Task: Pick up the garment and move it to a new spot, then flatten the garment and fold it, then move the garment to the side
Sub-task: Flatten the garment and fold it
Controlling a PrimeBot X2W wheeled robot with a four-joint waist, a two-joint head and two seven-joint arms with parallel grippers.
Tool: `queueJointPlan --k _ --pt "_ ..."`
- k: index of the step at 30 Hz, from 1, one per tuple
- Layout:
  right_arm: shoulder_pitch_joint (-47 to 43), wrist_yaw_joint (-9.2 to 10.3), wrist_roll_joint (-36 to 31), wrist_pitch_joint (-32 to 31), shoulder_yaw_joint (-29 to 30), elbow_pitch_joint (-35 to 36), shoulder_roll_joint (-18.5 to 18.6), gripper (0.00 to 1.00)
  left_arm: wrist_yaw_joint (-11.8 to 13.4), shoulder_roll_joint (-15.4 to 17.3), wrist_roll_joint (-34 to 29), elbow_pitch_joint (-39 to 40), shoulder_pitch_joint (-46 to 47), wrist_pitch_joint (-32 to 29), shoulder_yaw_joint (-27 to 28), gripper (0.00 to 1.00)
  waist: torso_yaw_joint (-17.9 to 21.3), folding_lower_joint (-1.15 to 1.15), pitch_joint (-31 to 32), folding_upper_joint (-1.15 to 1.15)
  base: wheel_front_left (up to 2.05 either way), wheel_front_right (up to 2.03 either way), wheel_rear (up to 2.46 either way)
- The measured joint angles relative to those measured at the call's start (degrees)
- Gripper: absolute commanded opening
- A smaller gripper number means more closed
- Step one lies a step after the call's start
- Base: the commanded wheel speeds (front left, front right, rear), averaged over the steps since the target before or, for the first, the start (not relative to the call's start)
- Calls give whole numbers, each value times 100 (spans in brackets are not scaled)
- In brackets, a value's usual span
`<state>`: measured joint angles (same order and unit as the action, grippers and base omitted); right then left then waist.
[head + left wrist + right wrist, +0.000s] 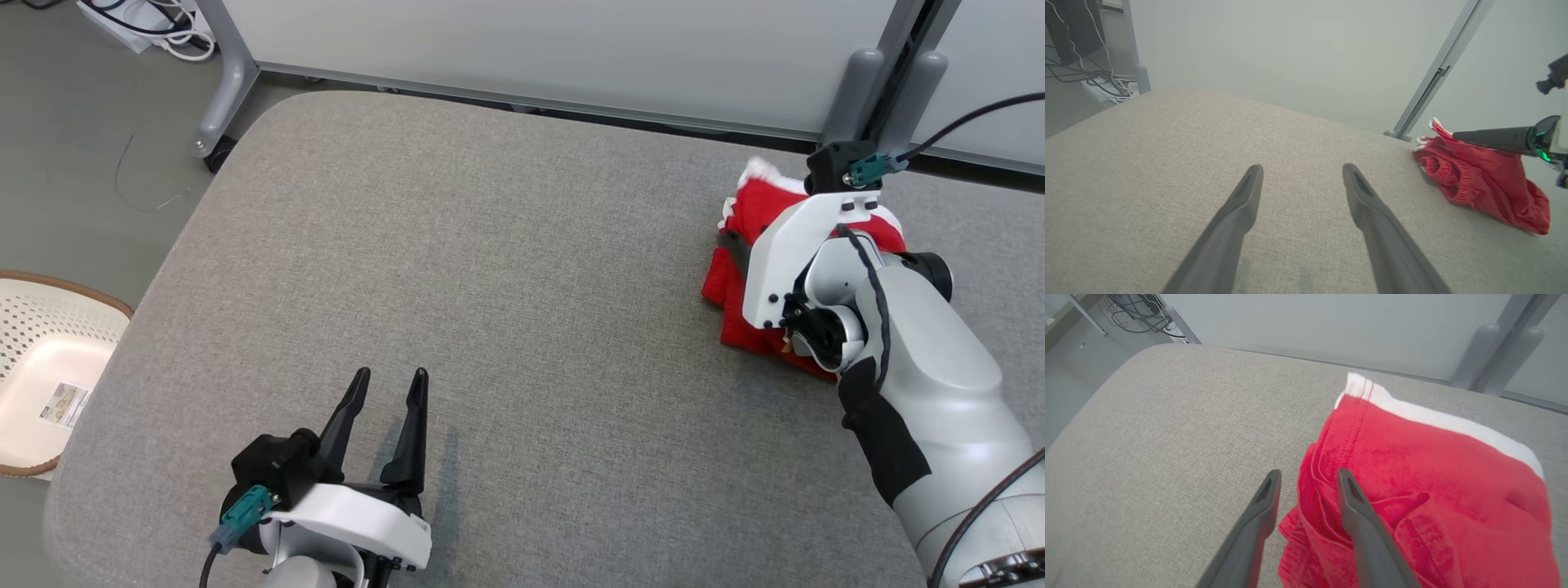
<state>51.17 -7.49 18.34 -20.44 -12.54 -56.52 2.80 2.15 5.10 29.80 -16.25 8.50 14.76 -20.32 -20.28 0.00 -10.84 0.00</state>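
The red shorts [759, 214] are noted in a folded, rumpled bundle at the far right of the fabric-covered desk [490, 286], partly covered by the right gripper [1308, 473]. Its fingers are parted narrowly, one over cloth and one over bare desk, with nothing pinched. The left gripper [390, 376] is held wide and empty, well apart at the near left. The cloth is judged light, soft and limp, likely to sag and unfold when lifted, so a pinch through the gathered waistband [1447, 175] or the white trim [1437, 420] is judged firmest.
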Motion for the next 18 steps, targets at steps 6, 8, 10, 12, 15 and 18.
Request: queueJointPlan --k 6,8,10,12,15,18 --pt "119 0 630 516 -49 188 -2 100 4 96 7 44 -16 9 85 100 71 0 122 0 0 0 0" --pt "198 -1 447 726 65 181 18 100 27 130 5 79 -58 14 132 100 138 0 172 0 0 0 0" --pt "202 -1 172 866 193 110 224 100 45 158 5 110 -130 14 169 100 215 0 222 0 0 0 0" --pt "160 1 -54 954 367 -15 516 100 44 176 3 146 -149 15 177 100 282 0 259 0 0 0 0" --pt "-68 1 -464 988 501 -271 848 100 25 178 -3 162 -156 15 147 100 315 0 287 0 0 0 0" --pt "-381 1 -664 1009 577 -491 846 46 -7 170 -3 170 -157 12 85 100 305 0 201 0 0 0 0"
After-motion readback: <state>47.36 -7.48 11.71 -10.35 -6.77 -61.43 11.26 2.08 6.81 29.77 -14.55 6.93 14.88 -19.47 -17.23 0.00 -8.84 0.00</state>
